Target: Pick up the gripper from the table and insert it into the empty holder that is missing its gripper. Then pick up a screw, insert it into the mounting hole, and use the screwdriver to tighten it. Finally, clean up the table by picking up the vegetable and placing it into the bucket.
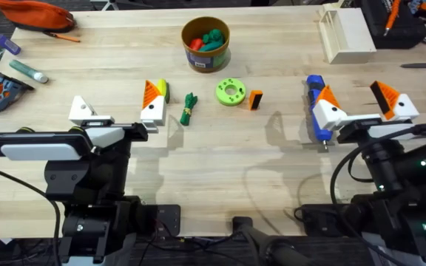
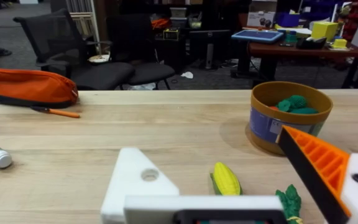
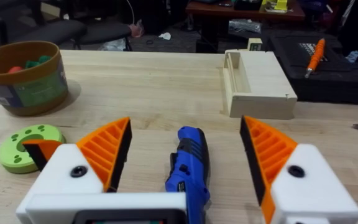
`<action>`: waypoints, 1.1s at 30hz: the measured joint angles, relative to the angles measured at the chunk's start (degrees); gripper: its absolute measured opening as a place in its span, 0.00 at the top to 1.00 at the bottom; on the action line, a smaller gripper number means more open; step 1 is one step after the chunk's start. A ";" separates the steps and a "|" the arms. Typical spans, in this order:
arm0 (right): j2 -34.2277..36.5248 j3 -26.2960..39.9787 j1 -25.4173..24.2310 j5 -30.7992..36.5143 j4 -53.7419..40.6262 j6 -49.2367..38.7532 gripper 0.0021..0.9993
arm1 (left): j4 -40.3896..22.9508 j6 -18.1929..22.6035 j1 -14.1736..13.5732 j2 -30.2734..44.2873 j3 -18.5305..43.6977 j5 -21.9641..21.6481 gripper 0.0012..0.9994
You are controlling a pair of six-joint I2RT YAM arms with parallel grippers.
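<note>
Orange fingertip (image 1: 255, 99) stands on the bench (image 1: 213, 177) at frame centre, beside the green disc (image 1: 230, 92). My right end effector (image 1: 359, 105), fingers apart astride the screwdriver (image 1: 316, 107), is nearer; my left end effector (image 1: 117, 108), open, lacks one tip.

Overhead looking down; two low wrist views forward (shared bucket (image 1: 205, 43)).

Brightness: even and bright across the table (image 1: 220, 159), apparently lit from overhead.
Shadows: soft, faint patches beside the bucket (image 1: 205, 44) and behind the green disc (image 1: 231, 92).
Glare: none on the pale planks.
Focus: the overhead view's dark arm bases look blurred; the room behind the wrist views is dimmer.
</note>
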 joint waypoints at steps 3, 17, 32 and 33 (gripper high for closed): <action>0.00 0.00 0.00 0.00 0.00 0.00 0.01 | 0.00 0.00 0.00 0.00 0.00 0.00 0.01; 0.00 -0.04 0.00 -0.07 4.52 0.02 0.01 | 5.04 0.00 0.00 0.00 0.00 0.00 0.01; 3.08 16.98 0.00 -0.26 -3.19 0.00 0.01 | -9.38 -0.01 0.00 5.28 21.63 -0.07 0.01; 4.42 19.56 0.00 -0.26 -5.21 0.00 0.01 | -11.09 -0.02 0.00 6.95 24.17 -0.09 0.01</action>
